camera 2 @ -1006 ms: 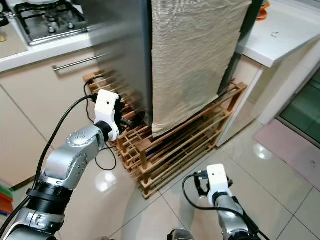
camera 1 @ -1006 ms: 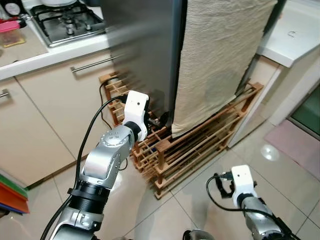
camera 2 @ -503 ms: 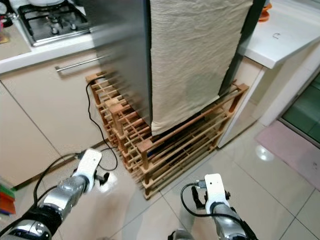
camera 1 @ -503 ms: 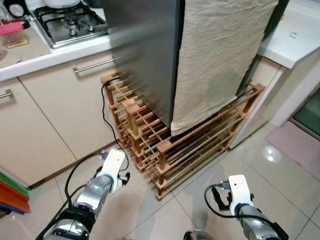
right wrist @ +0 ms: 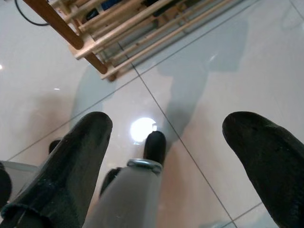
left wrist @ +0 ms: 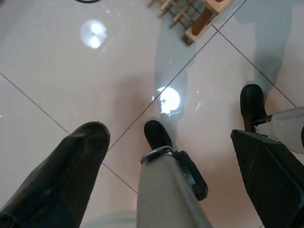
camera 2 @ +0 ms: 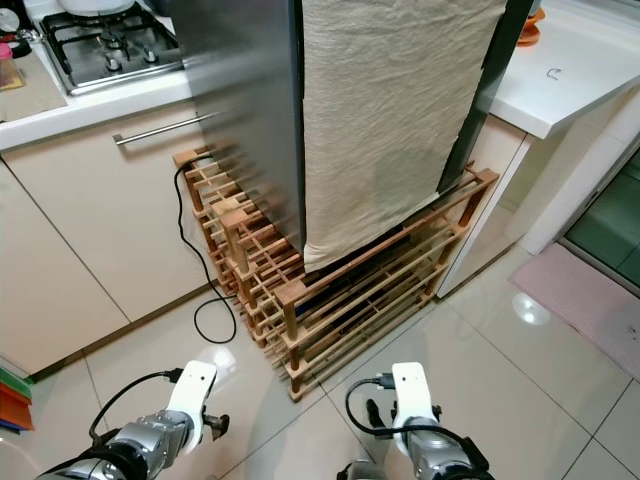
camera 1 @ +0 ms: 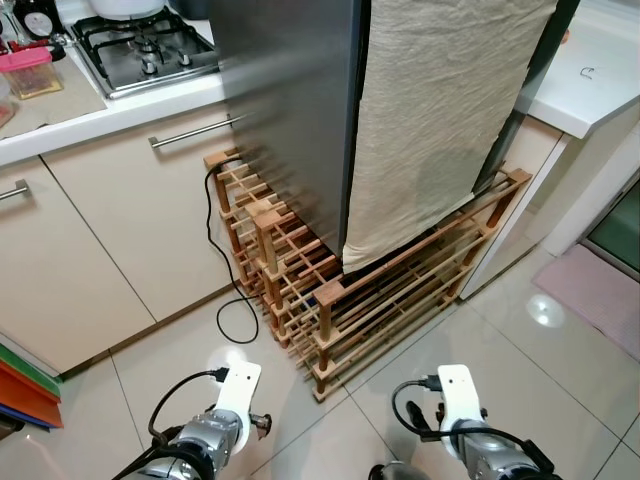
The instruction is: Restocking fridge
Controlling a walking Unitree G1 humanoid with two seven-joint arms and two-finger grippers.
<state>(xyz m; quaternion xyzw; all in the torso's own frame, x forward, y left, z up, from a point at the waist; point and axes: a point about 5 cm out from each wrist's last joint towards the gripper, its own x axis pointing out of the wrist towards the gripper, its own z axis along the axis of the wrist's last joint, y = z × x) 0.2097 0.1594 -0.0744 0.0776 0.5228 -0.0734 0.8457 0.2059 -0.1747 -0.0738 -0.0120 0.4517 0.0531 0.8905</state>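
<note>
- One steel fridge [camera 1: 290, 110], at the frame's upper middle.
- One beige cloth [camera 1: 440, 110] hanging over its front.
- One wooden rack [camera 1: 350, 290] at centre.
- One black cable [camera 1: 222, 270] left of centre.
- One gas hob [camera 1: 145, 45], upper left.
- Two cupboard handles [camera 1: 195, 130], upper left.
- One pink mat [camera 1: 590, 290], right edge.
- Two arms, bottom edge.

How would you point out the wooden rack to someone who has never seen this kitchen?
Find the tall steel fridge with a beige cloth hanging down its front. The wooden rack stands on the tiled floor under it, the one slatted lattice of bare wood among smooth cream cabinets.
</note>
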